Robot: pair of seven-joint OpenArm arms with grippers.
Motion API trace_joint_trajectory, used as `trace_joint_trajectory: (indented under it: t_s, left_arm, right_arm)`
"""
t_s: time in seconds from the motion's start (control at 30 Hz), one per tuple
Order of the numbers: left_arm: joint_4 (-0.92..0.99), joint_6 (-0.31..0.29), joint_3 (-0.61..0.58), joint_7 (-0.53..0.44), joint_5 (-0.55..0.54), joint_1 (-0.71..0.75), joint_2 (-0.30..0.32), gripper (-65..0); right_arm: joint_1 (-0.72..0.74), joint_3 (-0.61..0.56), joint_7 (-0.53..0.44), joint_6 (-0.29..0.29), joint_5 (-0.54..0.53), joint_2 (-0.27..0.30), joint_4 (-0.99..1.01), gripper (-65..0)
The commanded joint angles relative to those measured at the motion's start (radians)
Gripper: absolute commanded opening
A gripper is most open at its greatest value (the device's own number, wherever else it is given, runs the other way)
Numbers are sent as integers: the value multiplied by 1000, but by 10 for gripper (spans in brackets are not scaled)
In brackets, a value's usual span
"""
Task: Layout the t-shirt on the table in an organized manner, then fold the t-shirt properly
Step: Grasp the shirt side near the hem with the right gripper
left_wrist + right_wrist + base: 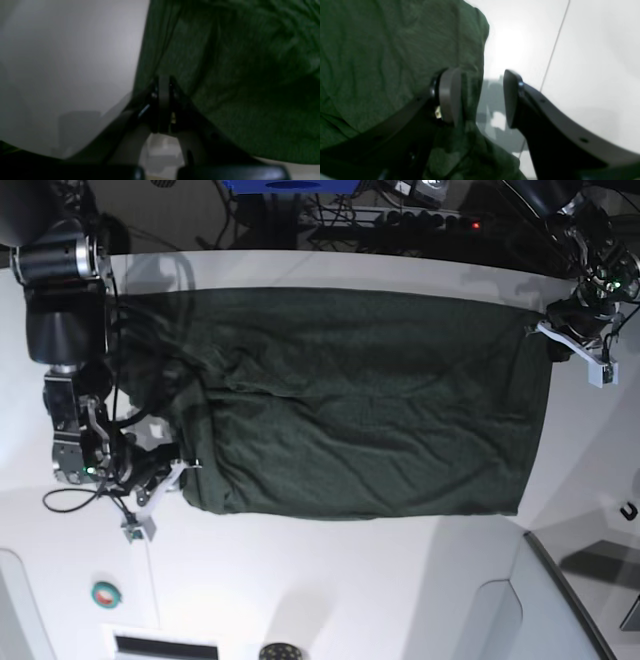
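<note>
- The shirt [360,400] is lying across the middle of the white table [330,580], spread wide from left to right in the base view. It looks folded over at least once already, since it reads as one long rectangle with no sleeves sticking out.
- Left hand [163,86] is shut on the shirt edge. In its wrist view the jaws are pinched together right where the green cloth meets bare table. In the base view that's the far right corner [545,320].
- Right hand [480,97] is open. Its wrist view shows a clear gap between the pads, with a bit of shirt edge draped against the inner pad [448,96] but nothing clamped. In the base view it sits at the near left corner [160,475].
- My read: we're in the fold stage, one corner pinned and the other just let go or about to be regrabbed.
- To do this bit well, I'd get the right hand to bite the doubled edge cleanly, all layers and not just the top one, before anything lifts.
- Then move both hands together and keep the cloth lightly taut between them so the wrinkles in the middle don't get folded in.
- Thin knit like this probably slips and bunches, so a slow drag and low lift seem safer.
- Watch that left corner; it already looks a bit rumpled.
</note>
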State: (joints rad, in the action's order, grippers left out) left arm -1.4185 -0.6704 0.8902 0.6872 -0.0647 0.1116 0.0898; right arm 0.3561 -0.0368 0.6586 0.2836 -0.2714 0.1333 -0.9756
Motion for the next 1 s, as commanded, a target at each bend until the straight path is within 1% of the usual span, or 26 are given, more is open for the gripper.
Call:
trace_joint_trajectory:
  t_s: [0.0,0.07,0.13,0.17,0.27,0.33,0.37,0.4,0.47,0.5,0.53,0.6,0.7,0.77,0.87,0.97]
  left_arm:
    - [-12,21,-16,-21,-13,-11,11,-650]
    - [3,57,-46,-22,-13,-14,17,-650]
    - [28,77,-72,-22,-13,-16,21,-650]
    - [38,82,-79,-22,-11,-16,29,-650]
    - [84,82,-93,-22,-11,-16,52,-650]
    - [106,82,-92,-22,-11,-14,66,-650]
    - [110,82,-90,-22,-11,-11,69,-650]
    - [112,82,-88,-22,-11,-8,71,-650]
    - [121,82,-87,-22,-11,-6,77,-650]
    - [130,82,-88,-22,-11,-5,92,-650]
    - [147,82,-92,-22,-11,-5,101,-650]
    - [187,82,-90,-27,-11,-6,113,-650]
    - [239,82,-96,-97,-11,-5,132,-650]
    - [267,82,-96,-123,-11,12,144,-650]
    - [270,82,-96,-126,-11,21,149,-650]
    - [273,82,-96,-126,-11,21,155,-650]
  right_arm:
    - [39,1,-26,-1,-19,-4,-4,-387]
    - [51,-1,-66,-1,-18,-10,39,-386]
    - [71,-1,-104,-1,-18,-14,111,-386]
    - [82,-1,-122,-1,-18,-25,152,-386]
    - [107,-1,-176,-1,-18,-33,255,-392]
    - [108,-1,-208,-1,-18,-34,283,-393]
    - [108,-1,-225,-1,-18,-34,284,-404]
    - [108,-1,-236,-1,-18,-33,286,-441]
    - [108,-1,-241,1,-18,-31,286,-563]
    - [108,-1,-239,1,-18,-31,284,-617]
    - [108,-1,-236,1,-18,-31,284,-641]
    - [108,-2,-233,1,-18,-30,283,-635]
    - [100,-2,-233,1,-18,-30,235,-633]
    - [73,-2,-225,1,-18,-28,174,-633]
    - [59,-2,-191,1,-16,-7,82,-633]
    - [57,-2,-164,1,-16,-2,16,-633]
